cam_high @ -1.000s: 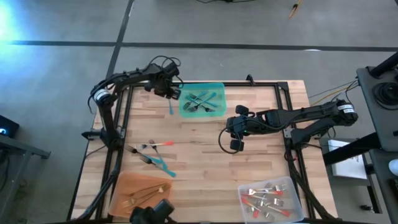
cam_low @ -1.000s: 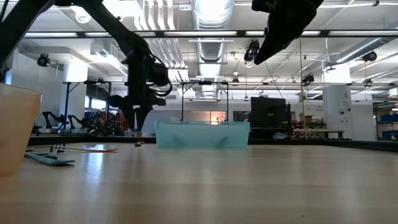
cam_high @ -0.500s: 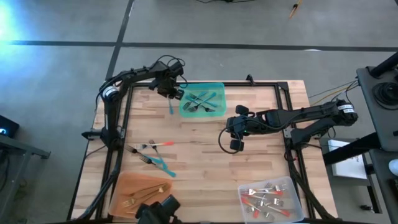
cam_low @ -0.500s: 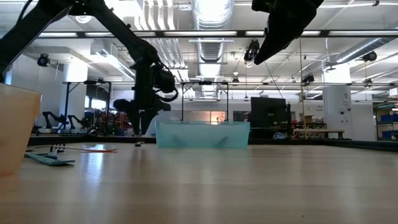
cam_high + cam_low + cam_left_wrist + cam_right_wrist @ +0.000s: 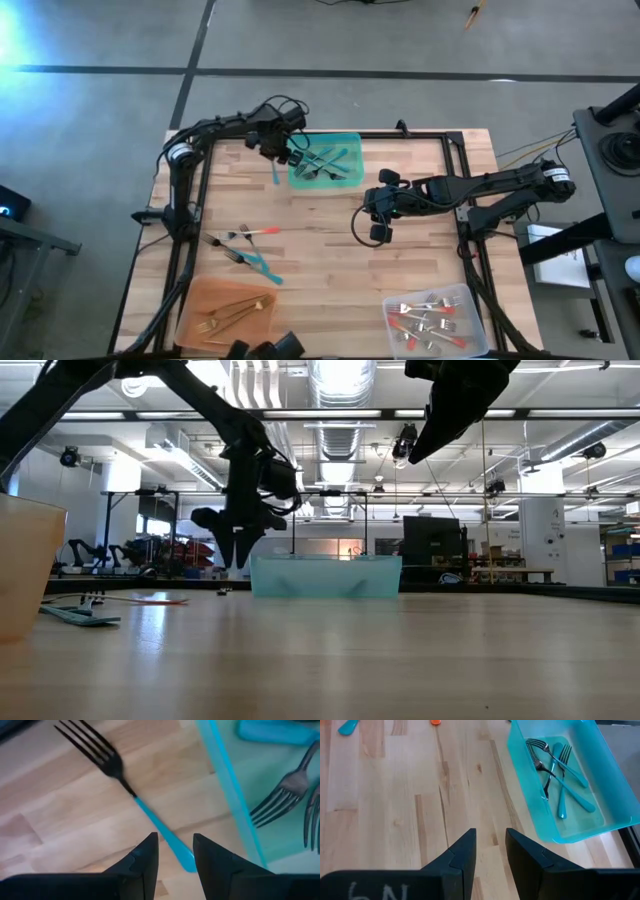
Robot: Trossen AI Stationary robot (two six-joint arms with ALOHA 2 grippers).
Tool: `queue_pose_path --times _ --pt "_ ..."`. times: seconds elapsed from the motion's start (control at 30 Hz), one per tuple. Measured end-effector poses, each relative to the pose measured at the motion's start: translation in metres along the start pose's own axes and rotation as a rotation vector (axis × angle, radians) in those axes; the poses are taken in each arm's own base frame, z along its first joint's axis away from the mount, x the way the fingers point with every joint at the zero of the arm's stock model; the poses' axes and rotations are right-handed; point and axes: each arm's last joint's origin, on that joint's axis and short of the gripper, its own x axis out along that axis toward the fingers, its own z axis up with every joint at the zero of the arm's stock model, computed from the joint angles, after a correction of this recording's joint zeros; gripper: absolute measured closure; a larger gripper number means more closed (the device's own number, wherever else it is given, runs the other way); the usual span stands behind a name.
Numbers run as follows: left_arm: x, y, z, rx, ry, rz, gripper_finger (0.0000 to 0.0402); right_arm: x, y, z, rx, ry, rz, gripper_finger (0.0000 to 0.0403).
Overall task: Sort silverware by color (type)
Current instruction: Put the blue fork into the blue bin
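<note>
Now I see the left gripper (image 5: 288, 152) has moved closer to the teal tray (image 5: 352, 140), fingers slightly apart, holding nothing; a teal-handled fork (image 5: 137, 802) lies just beside this tray. The right gripper (image 5: 376, 226) waits near it, fingers narrow, empty.

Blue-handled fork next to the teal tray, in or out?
Out. The blue-handled fork lies flat on the wood just outside the teal tray wall; the left gripper hangs above its handle, empty.

This looks like a robotics lab or workshop: exposed ceiling ducts (image 5: 340, 380) and strip lights overhead, other robot arms (image 5: 95, 550) apparently parked in the distance, a grey concrete floor (image 5: 100, 110) around the wooden table (image 5: 320, 230).
</note>
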Motion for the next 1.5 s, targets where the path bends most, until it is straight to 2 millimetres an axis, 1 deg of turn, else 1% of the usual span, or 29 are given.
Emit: queue_pose_path --times 0.17,0.33,0.43,0.63,0.8,0.93,1.1,1.2,1.4,1.5 --pt "0.010 -0.015 -0.018 0.002 0.040 0.024 0.0296 0.000 0.000 0.000 0.000 0.000 0.000 0.0307" --pt "0.022 -0.024 -0.034 0.004 0.075 0.063 0.0296 0.000 0.000 0.000 0.000 0.000 0.000 0.0307" --pt "0.029 -0.022 -0.039 -0.014 0.067 0.124 0.0296 0.000 0.000 0.000 0.000 0.000 0.000 0.0307" --pt "0.031 -0.023 -0.039 0.013 0.053 0.110 0.0297 0.000 0.000 0.000 0.000 0.000 0.000 0.0307" --pt "0.025 -0.026 -0.033 -0.004 0.018 0.084 0.0297 0.000 0.000 0.000 0.000 0.000 0.000 0.0307" --pt "0.018 -0.022 -0.023 -0.034 -0.004 0.068 0.0297 0.000 0.000 0.000 0.000 0.000 0.000 0.0307" --pt "0.005 -0.015 -0.010 -0.030 -0.032 0.040 0.0297 0.000 0.000 0.000 0.001 0.000 0.000 0.0307" --pt "-0.001 -0.006 0.000 -0.035 -0.045 0.017 0.0297 0.000 0.000 0.000 0.000 0.000 0.000 0.0307" --pt "-0.008 0.019 0.019 -0.074 -0.075 0.009 0.0297 0.000 0.000 0.000 0.000 0.000 0.000 0.0307" --pt "-0.012 0.025 0.024 -0.077 -0.093 0.002 0.0297 0.000 0.000 0.000 0.000 0.000 0.000 0.0307"
